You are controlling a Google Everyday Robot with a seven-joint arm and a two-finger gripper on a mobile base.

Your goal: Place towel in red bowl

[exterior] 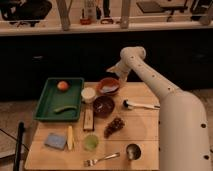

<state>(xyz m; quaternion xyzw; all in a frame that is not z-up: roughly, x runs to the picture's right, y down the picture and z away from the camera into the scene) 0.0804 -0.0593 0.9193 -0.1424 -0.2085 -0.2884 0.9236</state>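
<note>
The red bowl [106,85] stands at the table's far edge, just right of the small white cup. A pale blue-and-white towel [112,89] lies inside the bowl, toward its right side. My gripper [119,76] hangs at the end of the white arm, right above the bowl's right rim and close over the towel. Whether it touches the towel does not show.
A green tray [46,111] at the left holds an orange [62,85] and a green chili. Near the red bowl are a white cup [88,94] and a dark bowl [104,106]. Also on the table: grapes [114,126], a blue sponge [54,141], a fork, a metal cup [132,150] and a white-handled tool [140,105].
</note>
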